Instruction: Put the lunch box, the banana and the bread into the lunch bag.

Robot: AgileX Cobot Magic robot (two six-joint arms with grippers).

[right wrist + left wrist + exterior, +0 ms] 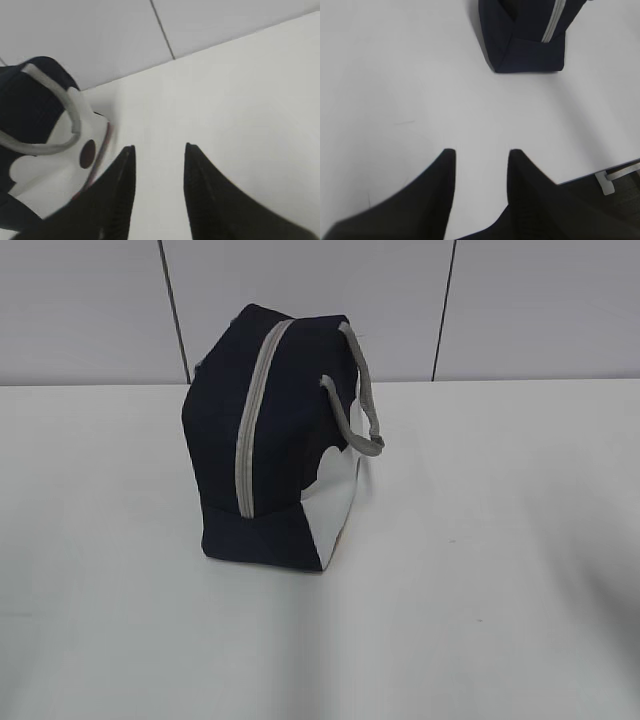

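The navy lunch bag (270,440) with a white lower panel stands on the white table, its grey zipper (252,420) shut and running up the near end, and grey handles (365,400) on the right side. It also shows at the top of the left wrist view (525,35) and at the left of the right wrist view (35,130). My left gripper (481,151) is open and empty over bare table, well short of the bag. My right gripper (157,146) is open and empty just right of the bag. The lunch box, banana and bread are out of view.
The white table (500,570) meets a grey panelled wall (540,300) behind. The table's edge and a metal frame part (615,177) show at the lower right of the left wrist view. Neither arm shows in the exterior view.
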